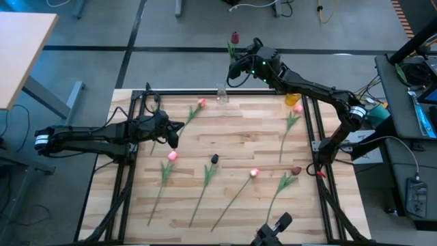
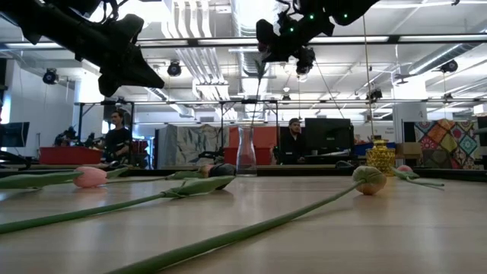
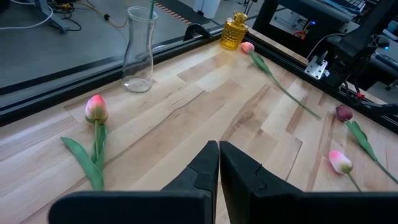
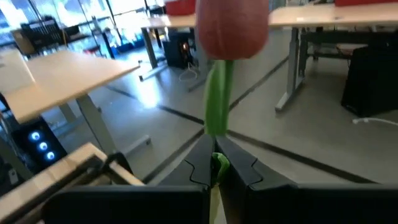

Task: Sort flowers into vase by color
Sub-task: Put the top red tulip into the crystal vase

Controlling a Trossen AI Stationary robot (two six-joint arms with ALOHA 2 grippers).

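maroon is the colour of the tulip [image 4: 231, 28] that the right gripper [image 1: 240, 65] now holds, its jaws pinching the thin green stem just under the bud, as the right wrist view shows close up. as landmark i take the clear glass vase [image 1: 222, 94], standing at the far edge of the light wooden table [image 1: 232, 130]. the right gripper hangs high, just beyond the vase and past the table edge in the high view. the left gripper [image 1: 172, 130] hovers over the table on the left side of the vase, nearer to the front, with its jaws pressed together and nothing between them.

i think the step in hand is bringing this dark flower to the vase. the next move calls for setting the lower end of the stem over the narrow mouth and lowering it straight, because the stem is long and soft and may miss the opening.

the other flowers lie flat on the table: a pink tulip [image 1: 201, 103] just left of the vase, another pink one [image 1: 172, 155], a dark bud [image 1: 214, 158], a pink bud [image 1: 255, 173] and a maroon bud [image 1: 295, 170] further toward the front, and one more pink head [image 1: 298, 108] to the right of the vase, beside a small yellow ribbed glass bottle [image 1: 292, 99].

the low view [image 2: 246, 151] shows a green stem running down from the right gripper into the vase, which the high view does not make clear. people sit in the room behind.
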